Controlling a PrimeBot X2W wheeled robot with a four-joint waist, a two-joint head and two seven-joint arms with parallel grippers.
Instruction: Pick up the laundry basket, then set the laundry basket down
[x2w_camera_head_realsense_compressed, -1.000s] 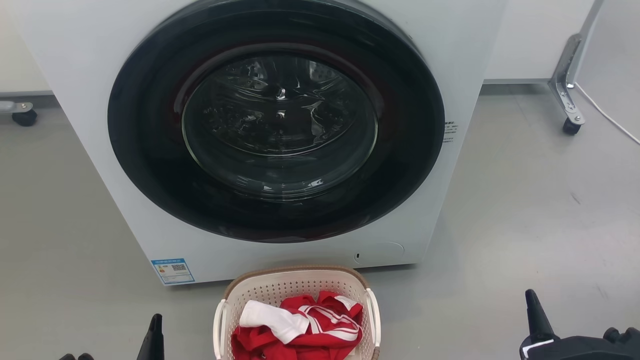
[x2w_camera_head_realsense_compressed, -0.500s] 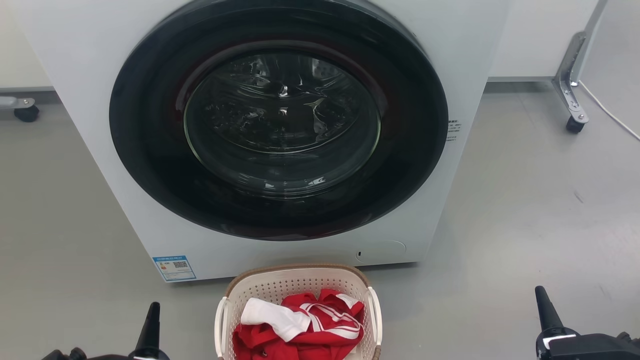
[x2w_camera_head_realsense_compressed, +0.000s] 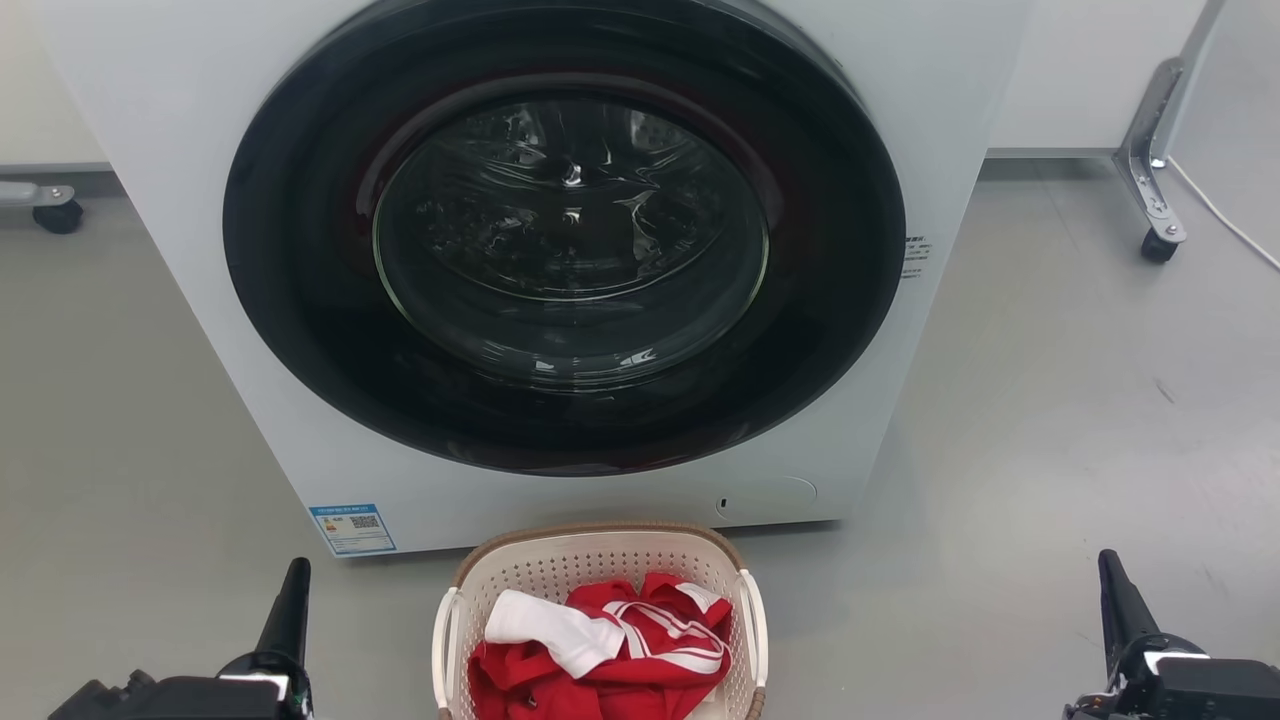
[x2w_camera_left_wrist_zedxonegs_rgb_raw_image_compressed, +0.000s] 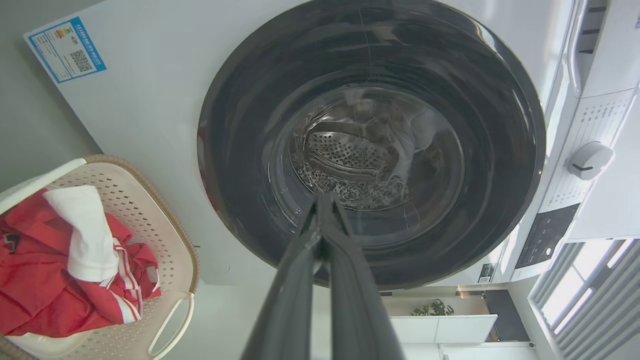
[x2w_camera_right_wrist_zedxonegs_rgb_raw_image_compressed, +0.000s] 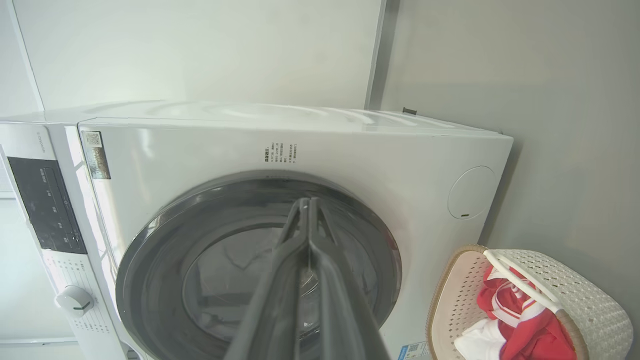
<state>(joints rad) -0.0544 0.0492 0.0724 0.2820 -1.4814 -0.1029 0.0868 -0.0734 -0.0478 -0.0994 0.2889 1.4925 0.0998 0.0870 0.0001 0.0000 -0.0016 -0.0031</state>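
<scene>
I see the laundry basket (x2w_camera_head_realsense_compressed: 600, 537) standing on the grey floor (x2w_camera_head_realsense_compressed: 1050, 400) directly in front of the washer (x2w_camera_head_realsense_compressed: 150, 150), close to its base and below the round dark door (x2w_camera_head_realsense_compressed: 565, 240). From the head camera I cannot tell whether the basket's brown rim touches the washer's front panel. The basket is upright, with a white handle on each side. A heap of red clothing (x2w_camera_head_realsense_compressed: 600, 685) with white stripes lies in it, and a white piece of cloth (x2w_camera_head_realsense_compressed: 545, 630) lies on top.

My left gripper (x2w_camera_head_realsense_compressed: 297, 565) is in front of the washer's left corner, below the blue label (x2w_camera_head_realsense_compressed: 352, 528), and it is apart from the basket's left handle (x2w_camera_head_realsense_compressed: 441, 640). In the left wrist view its two fingers (x2w_camera_left_wrist_zedxonegs_rgb_raw_image_compressed: 295, 280) meet at the tips with nothing between them, and they point at the washer door.

My right gripper (x2w_camera_head_realsense_compressed: 1107, 558) is out past the washer's right side, well apart from the basket's right handle (x2w_camera_head_realsense_compressed: 757, 625). In the right wrist view its fingers (x2w_camera_right_wrist_zedxonegs_rgb_raw_image_compressed: 280, 290) are also pressed together on nothing, and they too point at the washer door.
</scene>
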